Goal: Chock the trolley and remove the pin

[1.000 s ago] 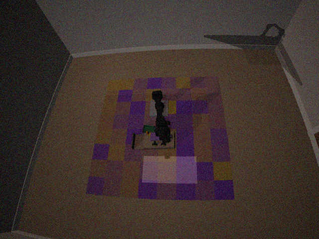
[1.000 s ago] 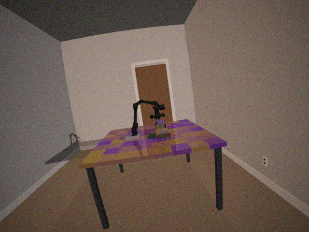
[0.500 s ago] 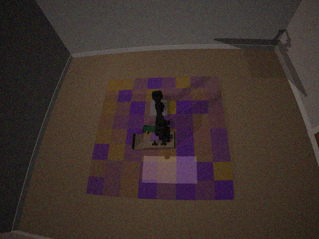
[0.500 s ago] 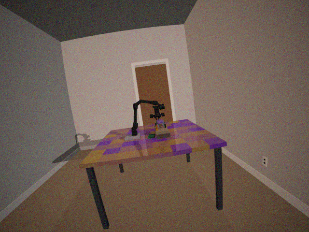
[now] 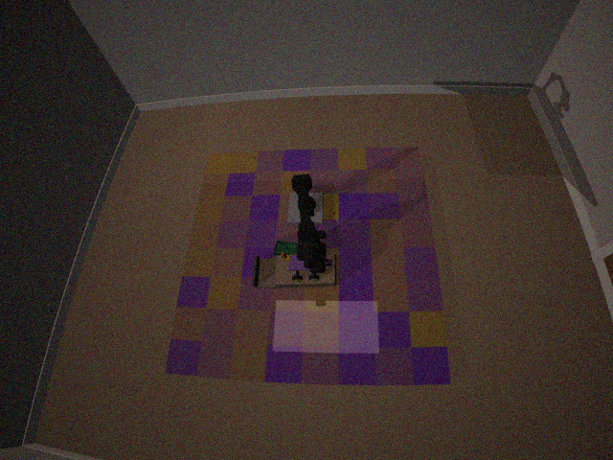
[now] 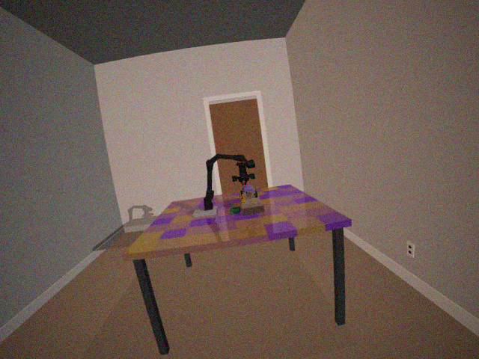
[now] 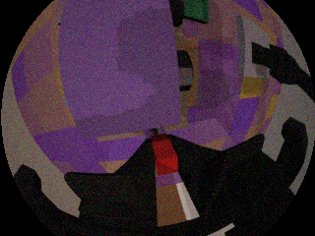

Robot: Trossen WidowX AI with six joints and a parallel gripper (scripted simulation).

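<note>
My gripper [image 6: 244, 182] [image 7: 159, 141] is shut on the stop pin's red head [image 7: 165, 157], at the trolley's uphill end. The pin's shaft is hidden, so I cannot tell how deep it sits. The trolley [image 5: 296, 264] [image 6: 248, 188] [image 7: 118, 74], with a purple top, stands on the pale ramp [image 5: 268, 271] [image 6: 253, 209]. Two dark wheels show beside its body. The yellow chock [image 5: 283, 256] [image 6: 243, 197] is at the trolley's downhill side, on the tray side; whether it touches a wheel is too small to tell. The green tray [image 5: 283, 247] [image 6: 234, 210] [image 7: 198, 10] appears empty.
The arm's pale base plate [image 5: 293, 213] [image 6: 199, 213] [image 7: 248, 39] lies beyond the tray. A dark end board [image 5: 257, 271] stands at the ramp's low end. The arm hides part of the ramp's uphill end from above. All stand on the patchwork table [image 5: 222, 291] [image 6: 309, 216].
</note>
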